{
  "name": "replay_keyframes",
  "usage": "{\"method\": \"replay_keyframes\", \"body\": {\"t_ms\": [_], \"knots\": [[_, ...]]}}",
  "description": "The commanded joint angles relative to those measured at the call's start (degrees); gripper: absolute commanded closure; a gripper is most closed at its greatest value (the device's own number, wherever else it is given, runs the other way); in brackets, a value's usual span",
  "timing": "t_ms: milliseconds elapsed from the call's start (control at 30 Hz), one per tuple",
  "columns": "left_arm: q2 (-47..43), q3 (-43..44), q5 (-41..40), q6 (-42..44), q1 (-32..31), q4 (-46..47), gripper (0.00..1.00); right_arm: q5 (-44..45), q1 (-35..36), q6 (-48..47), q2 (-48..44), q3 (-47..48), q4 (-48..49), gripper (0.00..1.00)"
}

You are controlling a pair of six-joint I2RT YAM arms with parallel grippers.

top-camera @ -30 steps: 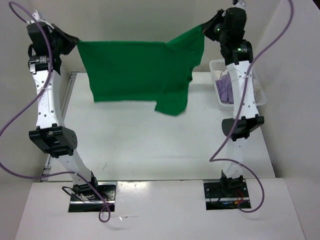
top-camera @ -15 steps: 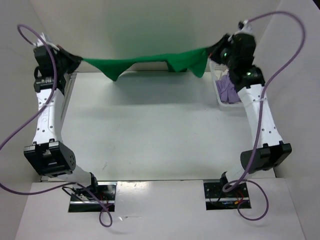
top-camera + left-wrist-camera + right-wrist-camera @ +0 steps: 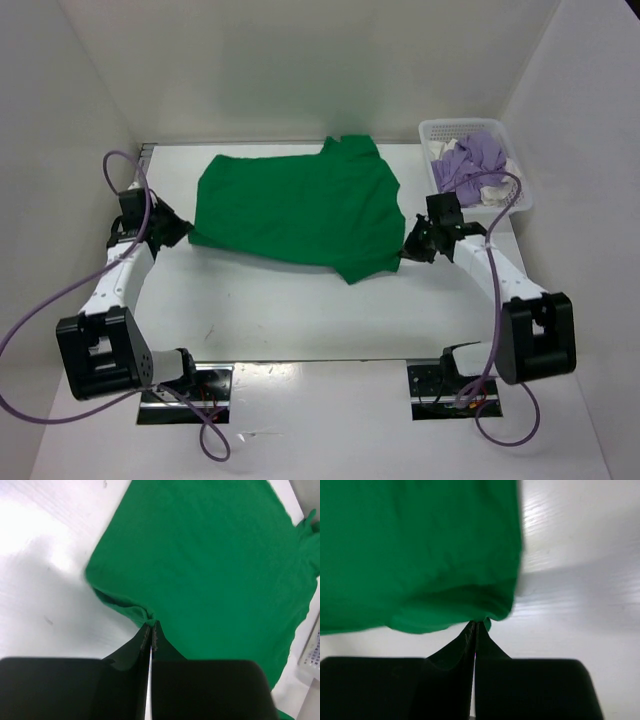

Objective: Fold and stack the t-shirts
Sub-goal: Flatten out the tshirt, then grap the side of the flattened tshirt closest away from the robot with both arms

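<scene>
The bright green t-shirt (image 3: 295,210) is spread over the middle of the table, its near edge still held up by both grippers, one sleeve toward the back and one at the front right. My left gripper (image 3: 186,232) is shut on its left near corner, and the left wrist view shows the green t-shirt (image 3: 210,565) pinched at my left gripper's (image 3: 151,624) tips. My right gripper (image 3: 405,250) is shut on its right edge; in the right wrist view the green t-shirt (image 3: 420,555) bunches at my right gripper's (image 3: 476,623) tips. The light purple t-shirt (image 3: 466,163) and the white t-shirt (image 3: 493,187) lie crumpled in the basket.
A white mesh basket (image 3: 432,128) stands at the back right corner of the table. White walls enclose the table on the left, back and right. Bare white table (image 3: 300,310) runs between the green shirt and the arm bases.
Both arms have swung down from high at the back to low over the table. The green t-shirt, stretched in the air between them before, is now being laid on the table, its near edge still held up.
</scene>
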Motion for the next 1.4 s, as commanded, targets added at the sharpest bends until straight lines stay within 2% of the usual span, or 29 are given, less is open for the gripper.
{"method": "replay_keyframes", "body": {"t_ms": [0, 133, 167, 300, 433, 567, 767, 900, 1167, 1367], "knots": [[-5.2, -3.1, -1.3, 1.4, 0.5, -0.1, 1.00, -3.7, -0.4, 4.4, -6.3, -2.5, -1.8, 1.00], [-9.9, -6.2, -3.9, 2.2, 0.5, -6.6, 1.00, -6.5, 3.0, 7.5, -9.3, -3.9, -8.1, 1.00], [-11.2, -7.4, -4.5, 3.7, 1.1, -8.9, 1.00, -5.9, 3.7, 9.4, -15.0, -6.2, -9.6, 1.00], [-11.8, -8.0, -4.5, 3.7, 1.1, -9.7, 1.00, -5.3, 3.7, 9.4, -13.2, -6.2, -8.1, 1.00], [-5.9, -6.9, -4.5, 3.7, 1.1, -7.4, 1.00, -3.8, 3.1, 8.2, -10.0, -4.2, -4.9, 1.00], [-1.6, -4.0, -5.0, 3.7, 1.1, -5.6, 1.00, -0.2, 1.8, 4.6, -4.3, 2.0, -3.7, 1.00], [7.6, 1.6, -4.5, 3.1, 1.1, -3.7, 1.00, 0.9, 1.2, 2.3, 7.6, 13.2, -0.8, 1.00], [10.6, 4.4, -5.0, 2.6, 1.1, -2.6, 1.00, 1.4, 0.7, 1.7, 13.2, 19.9, -0.1, 1.00], [18.3, 10.6, -5.0, 2.0, 1.1, -0.7, 1.00, 1.4, -0.4, 0.6, 25.1, 31.4, 1.1, 1.00], [24.1, 14.0, -5.0, 2.0, 0.4, 0.6, 0.96, 2.0, -1.4, 0.1, 32.7, 36.1, 2.6, 1.00]]}}
